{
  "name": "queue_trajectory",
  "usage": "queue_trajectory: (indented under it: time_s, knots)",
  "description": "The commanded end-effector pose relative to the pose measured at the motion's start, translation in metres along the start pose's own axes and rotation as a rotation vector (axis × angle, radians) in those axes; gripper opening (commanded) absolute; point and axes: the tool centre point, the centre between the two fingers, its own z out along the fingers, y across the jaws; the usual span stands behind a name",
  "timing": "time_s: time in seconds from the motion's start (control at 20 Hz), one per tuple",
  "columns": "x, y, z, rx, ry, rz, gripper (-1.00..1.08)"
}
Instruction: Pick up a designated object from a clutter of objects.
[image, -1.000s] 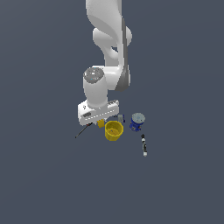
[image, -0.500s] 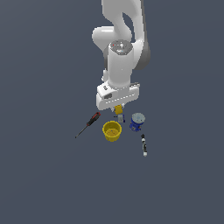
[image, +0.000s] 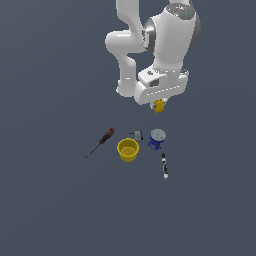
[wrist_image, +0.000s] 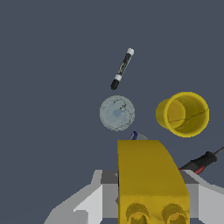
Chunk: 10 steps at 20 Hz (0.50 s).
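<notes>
Yellow block (image: 159, 105) in gripper (image: 159, 107), high above clutter

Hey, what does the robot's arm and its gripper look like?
The arm is glossy white with rounded, bulbous links and grey bands at the joints. It ends in a boxy white hand. The gripper shows pale grey fingers in the wrist view. No cables are visible.

The yellow block (image: 159, 105) is a small orange-yellow chunk with two round holes in one face, seen in the wrist view (wrist_image: 151, 183). It hangs well above the desk, gripped in the claw (image: 159, 104). Below lie the rest: a red-and-black screwdriver (image: 101, 141) at the exterior view's left, a yellow cup (image: 128, 149), a tiny grey piece (image: 137, 134), a blue can (image: 156, 139), and a black-white marker (image: 164, 166) at the right.
</notes>
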Motion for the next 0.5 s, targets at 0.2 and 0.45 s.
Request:
queue_trajectory:
  time_s: [0.2,0.45]
  knots:
    - [0.004,-0.060,-0.049,0.001,0.000,0.000,-1.00]
    - [0.009,-0.095,-0.077,0.003,0.001,0.000,-1.00]
